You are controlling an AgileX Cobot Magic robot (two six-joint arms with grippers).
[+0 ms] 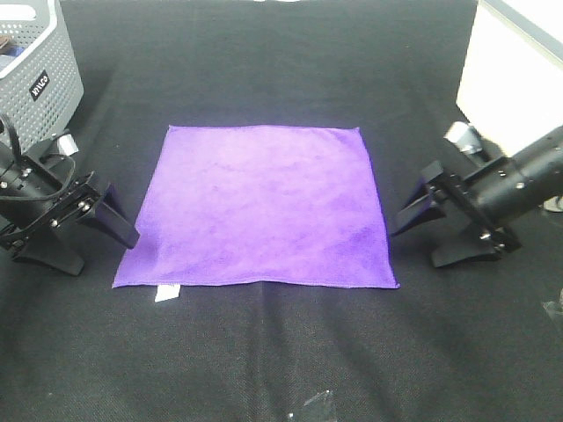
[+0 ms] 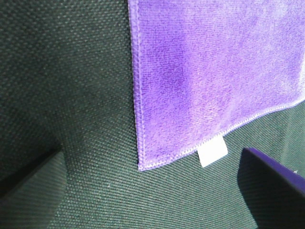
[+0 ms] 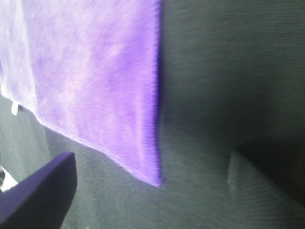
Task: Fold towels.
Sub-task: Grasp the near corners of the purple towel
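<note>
**Towel lies flat as two grippers flank its near corners**

A purple towel (image 1: pixel 264 207) is pictured spread flat and unfolded at the middle of the black-covered worktop (image 1: pixel 281 360). A small white tag (image 1: pixel 166 293) shows at the hem by its near left corner. The left gripper (image 1: pixel 104 253) is held low just beside that corner, and the right gripper (image 1: pixel 416 248) just beside the near right corner. Both are angled inward toward the cloth, with jaws spread wide and nothing held between them. Whether a left fingertip brushes the hem cannot be told. A grey basket (image 1: pixel 40 79) is set at the far left corner of the worktop and a white box (image 1: pixel 515 70) at the far right.

The towel is judged light, soft and limp, so sagging is to be expected once it is lifted. It is probably best taken at both near corners, on the stitched hem, with one finger slid under the edge. Some cling between the plush pile and the woven cover is likely, so bunching is a risk if it is dragged. No fold has yet been made.
</note>
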